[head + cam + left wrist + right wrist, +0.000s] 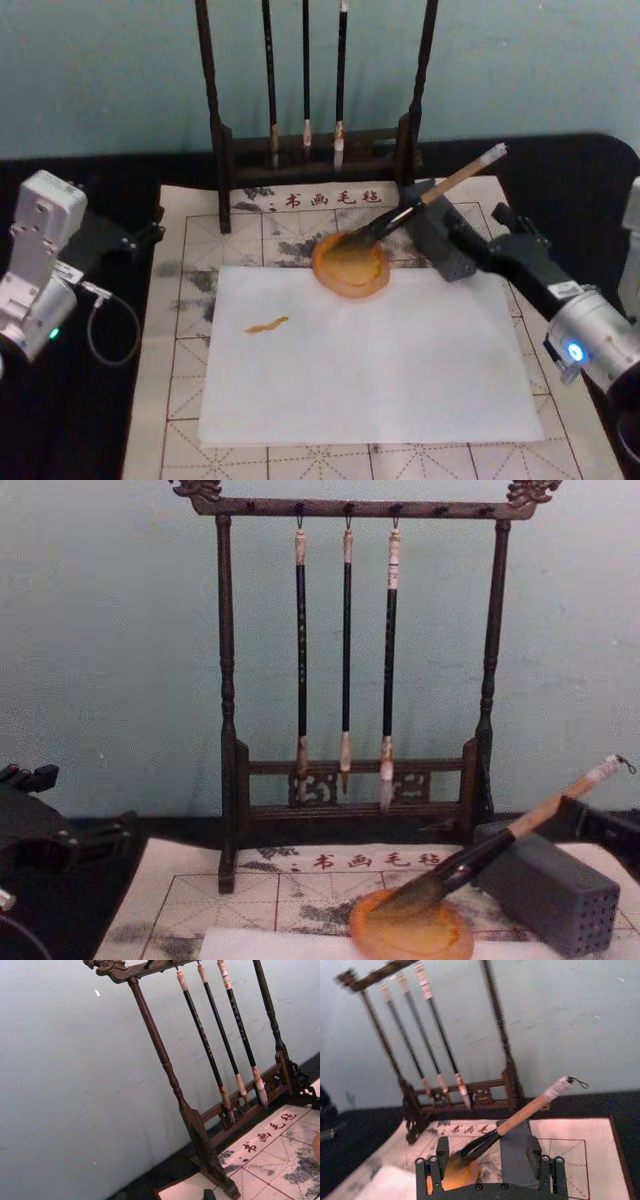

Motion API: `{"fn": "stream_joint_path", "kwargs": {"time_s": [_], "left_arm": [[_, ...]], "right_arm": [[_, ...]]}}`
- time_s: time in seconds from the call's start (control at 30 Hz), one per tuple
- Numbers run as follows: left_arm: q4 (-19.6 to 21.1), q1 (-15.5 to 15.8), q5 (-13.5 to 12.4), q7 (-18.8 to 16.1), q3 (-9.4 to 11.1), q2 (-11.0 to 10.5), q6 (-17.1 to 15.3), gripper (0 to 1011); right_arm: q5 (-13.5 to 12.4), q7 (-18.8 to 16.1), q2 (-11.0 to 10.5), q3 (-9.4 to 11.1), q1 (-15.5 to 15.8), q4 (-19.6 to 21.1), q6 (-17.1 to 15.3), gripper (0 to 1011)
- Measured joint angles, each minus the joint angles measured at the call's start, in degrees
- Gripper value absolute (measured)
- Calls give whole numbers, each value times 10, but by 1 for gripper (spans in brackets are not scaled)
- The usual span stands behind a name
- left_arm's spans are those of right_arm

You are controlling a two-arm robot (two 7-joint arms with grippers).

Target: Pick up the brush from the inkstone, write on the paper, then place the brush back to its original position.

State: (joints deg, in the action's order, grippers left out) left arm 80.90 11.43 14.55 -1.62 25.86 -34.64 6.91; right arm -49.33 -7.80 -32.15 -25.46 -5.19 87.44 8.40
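The brush [430, 195] lies slanted, its dark tuft resting in the round amber inkstone [350, 266] and its tan handle leaning over a grey block [440, 243]. In the chest view the brush [500, 850] rises from the inkstone [412, 930] toward the right. My right gripper [482, 240] is open just right of the block, close under the handle's upper part. Its two fingers [442, 1149] stand apart in the right wrist view, with the brush [520, 1117] ahead of them and untouched. The white paper [370, 360] carries one short amber stroke [267, 324].
A dark wooden rack [315, 140] with three thin hanging brushes stands at the back of the gridded felt mat [175, 330]. My left gripper [145, 237] is parked open at the mat's far left corner, also in the chest view [70, 825].
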Motion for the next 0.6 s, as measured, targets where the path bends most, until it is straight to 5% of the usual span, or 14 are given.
{"fn": "stream_joint_path", "kwargs": {"time_s": [0.23,0.43,0.6], "left_arm": [[0,0,0,0,0,0,0,1001],[0,0,0,0,0,0,0,1001],[0,0,0,0,0,0,0,1001]], "right_arm": [[115,-4,-20,-26,4,-4,37,1000],[170,8,-25,-38,-1,-10,32,1000],[186,14,-22,-38,-3,-14,22,1000]]}}
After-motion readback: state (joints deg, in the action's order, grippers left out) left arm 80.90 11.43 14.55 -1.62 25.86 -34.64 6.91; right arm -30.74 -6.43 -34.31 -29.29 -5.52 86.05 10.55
